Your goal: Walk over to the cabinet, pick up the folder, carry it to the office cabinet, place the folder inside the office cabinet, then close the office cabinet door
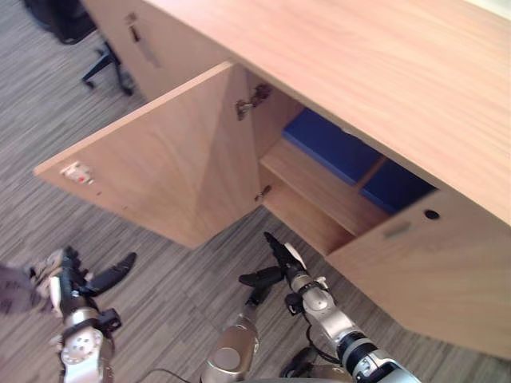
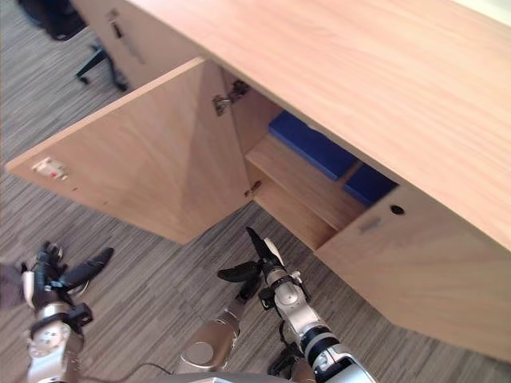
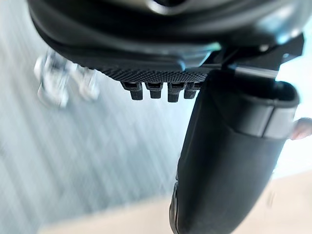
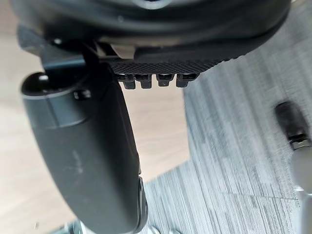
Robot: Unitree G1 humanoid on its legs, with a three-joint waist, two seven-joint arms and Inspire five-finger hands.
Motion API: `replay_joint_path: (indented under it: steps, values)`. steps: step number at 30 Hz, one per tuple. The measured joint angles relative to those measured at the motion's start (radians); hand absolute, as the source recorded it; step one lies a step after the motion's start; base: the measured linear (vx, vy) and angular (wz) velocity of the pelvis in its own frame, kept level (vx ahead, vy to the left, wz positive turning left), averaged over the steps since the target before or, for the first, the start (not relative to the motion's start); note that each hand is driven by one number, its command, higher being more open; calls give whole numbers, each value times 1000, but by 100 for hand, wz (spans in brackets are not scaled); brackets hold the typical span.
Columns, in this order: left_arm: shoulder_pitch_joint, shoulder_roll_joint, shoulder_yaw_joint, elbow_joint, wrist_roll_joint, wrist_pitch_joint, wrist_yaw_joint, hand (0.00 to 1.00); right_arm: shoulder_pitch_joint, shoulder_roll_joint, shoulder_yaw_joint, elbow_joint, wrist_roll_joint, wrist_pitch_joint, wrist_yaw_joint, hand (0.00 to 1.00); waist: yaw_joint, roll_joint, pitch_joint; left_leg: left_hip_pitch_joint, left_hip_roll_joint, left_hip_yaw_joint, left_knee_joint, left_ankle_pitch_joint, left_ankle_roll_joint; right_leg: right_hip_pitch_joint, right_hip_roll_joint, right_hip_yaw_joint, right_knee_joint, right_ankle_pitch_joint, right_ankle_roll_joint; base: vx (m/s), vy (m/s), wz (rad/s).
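left eye view: blue folder (image 1: 331, 148) is seen on the upper shelf (image 1: 319, 187) inside the office cabinet (image 1: 383, 72), door (image 1: 176, 167) open | right eye view: left hand (image 2: 48, 281) and right hand (image 2: 271, 273) are held low, well apart from it | wrist views: fingers (image 3: 153, 90) are kept straight and apart, nothing clasped

In cabinet (image 1: 383, 64): folder (image 1: 331, 145) on upper shelf (image 1: 319, 187), open door (image 1: 176, 159) L of it, chair (image 1: 108, 64) far back-L

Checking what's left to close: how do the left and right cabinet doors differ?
The left door stands wide open; the right door is shut. The right door has a dark round hole; the left door bears a white tag. Both are light wood.
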State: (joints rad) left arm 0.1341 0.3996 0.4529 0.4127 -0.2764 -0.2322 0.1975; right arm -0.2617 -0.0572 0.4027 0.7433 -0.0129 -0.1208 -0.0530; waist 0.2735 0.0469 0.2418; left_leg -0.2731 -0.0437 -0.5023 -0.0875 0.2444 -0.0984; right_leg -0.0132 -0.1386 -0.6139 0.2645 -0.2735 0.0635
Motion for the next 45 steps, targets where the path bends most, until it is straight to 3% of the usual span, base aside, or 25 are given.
replay_joint_path:
  steps: [3, 7, 9, 10, 15, 18, 24, 27, 29, 33, 38, 40, 41, 43, 45]
  values:
    - [-7, 72, 4, -24, 1, -4, 9, 100, -3, -27, 0, 13, 11, 0, -1, 100, 6, -13, -3, -9, 5, -2, 0, 1, -8, -10, 11, 6, 1, -4, -4, -71, -54, -3]
    - [-90, 230, -11, -25, 2, -5, 9, 100, 19, -47, -1, 16, 22, 0, 7, 100, -2, -69, -7, -32, 28, 2, 0, -3, -19, -45, 27, 18, 22, -12, -17, -88, -41, -10]
    - [-122, 277, -32, -24, 6, -8, 9, 100, 35, -53, -3, 15, 33, 0, 12, 100, -12, -85, -8, -35, 34, 9, -1, -3, -19, -58, 28, 30, 37, -15, -22, -134, -43, -23]
    - [-190, 312, -90, -17, 62, -12, 9, 100, 87, -83, -6, -14, 63, -2, 20, 100, -45, -96, -10, -51, 44, 32, -5, 0, -15, -96, 30, 54, 64, -21, -24, -162, -37, -29]
    - [-229, 313, -139, -10, 100, -11, 9, 100, 141, -87, -43, -39, 62, -4, 35, 100, -57, -120, -15, -63, 40, 41, 0, 5, -7, -122, 20, 60, 93, -35, -25, -23, -27, -6]
    - [-235, 292, -147, -23, 101, -3, 53, 100, 177, -77, -100, -43, 61, -7, 31, 100, -67, -133, -21, -67, 36, 43, 0, 15, -7, -128, 14, 63, 103, -40, -26, 8, -14, 3]
    - [-64, 113, -98, -235, 65, 1, 79, 100, 232, -73, -144, -39, 59, -5, 26, 100, -70, -156, -37, -36, 43, 102, -3, 3, 23, -126, 11, 121, 102, -31, -26, -62, 25, -23]
    - [15, 0, -105, -316, 58, -37, 79, 100, 259, -50, -163, -27, 58, 1, 33, 100, -70, -155, -37, -9, 65, 133, -6, 4, 24, -90, 21, 131, 66, -6, -27, -72, 27, -15]
    - [65, -90, -133, -351, 46, -69, 79, 100, 285, -38, -174, -22, 54, 2, 37, 100, -72, -146, -43, 5, 72, 162, -6, 3, 24, -74, 27, 141, 46, 8, -23, -89, 25, -13]
    - [151, -191, -242, -385, 22, -108, 78, 100, 313, -29, -216, -5, 49, 8, 40, 100, -78, -110, -57, 2, 83, 235, -5, 0, 24, -70, 27, 152, 26, 13, -9, -95, 47, 2]
    - [243, -301, -396, -287, -12, -82, 76, 100, 334, 0, -291, 13, 49, 11, 10, 100, -124, -73, -59, 10, 67, 370, -1, -6, 35, -72, 2, 238, 6, 32, 23, -17, 95, -4]
    - [250, -321, -435, -246, -19, -67, 76, 100, 341, 19, -313, 24, 50, 10, 6, 100, -155, -80, -56, 7, 39, 403, 7, -22, 18, -80, -17, 292, -4, 37, 23, 19, 128, 1]
    - [250, -334, -456, -207, -20, -43, 77, 100, 338, 23, -330, 33, 51, 10, 0, 100, -170, -77, -56, 9, 28, 437, 69, -41, 75, -88, -38, 315, 0, 41, 30, 53, 138, -22]
    - [248, -336, -481, -196, -23, 4, 83, 100, 334, 24, -334, 50, 54, 11, -7, 100, -195, -70, -55, 55, 25, 482, 2, -26, 73, -96, -33, 389, -3, 56, 34, 43, 72, -55]
    - [248, -335, -537, -149, -16, 30, 83, 100, 334, 41, -337, 54, 55, 11, -11, 100, -242, -71, -54, 66, 21, 539, -2, -32, 77, -114, -27, 464, -17, 73, 21, -23, 86, -77]
